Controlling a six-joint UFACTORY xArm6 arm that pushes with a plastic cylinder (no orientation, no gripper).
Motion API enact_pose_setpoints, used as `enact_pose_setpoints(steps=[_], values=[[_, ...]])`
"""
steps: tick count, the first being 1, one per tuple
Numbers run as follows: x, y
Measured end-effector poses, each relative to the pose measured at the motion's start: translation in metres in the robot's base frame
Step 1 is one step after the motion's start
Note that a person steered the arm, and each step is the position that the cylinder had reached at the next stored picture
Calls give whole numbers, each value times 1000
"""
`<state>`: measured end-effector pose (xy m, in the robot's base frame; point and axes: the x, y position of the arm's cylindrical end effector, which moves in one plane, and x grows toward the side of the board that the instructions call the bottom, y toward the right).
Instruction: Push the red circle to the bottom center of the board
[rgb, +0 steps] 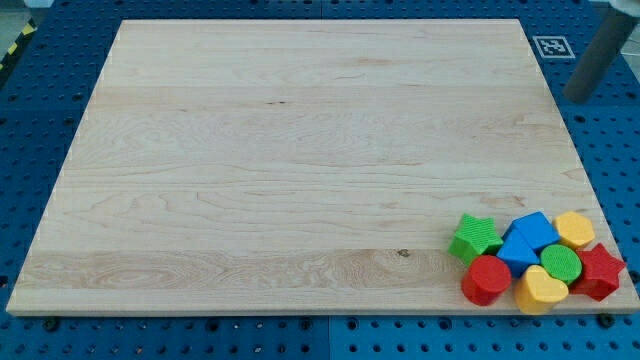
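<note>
While my tip hangs off the board's top-right edge, well apart from all blocks, touching none, the red circle sits bottom right. Round, flat face up, no long axis; touching green star and blue block.

I've got one cam only, so no second view to overlap; it looks down at the board from above and from the bottom edge, tilted fwd, so the top edge reads narrower than the bottom edge; near enough that the board fills almost the whole frame, w/ strips of blue perforated table showing round all four edges; all four corners in shot, bottom-right one tightest to the frame; a marker tag sits at the top-right corner; my tip shows just off the right edge near that corner, rod cut by the frame's top.
</note>
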<state>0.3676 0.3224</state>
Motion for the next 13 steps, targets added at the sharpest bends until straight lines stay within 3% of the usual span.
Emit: enact_pose_setpoints(steps=[2,3,5,6,8,13], values=[[53,23],[142,23],[179,22],[235,-15],[244,22],[250,-2]])
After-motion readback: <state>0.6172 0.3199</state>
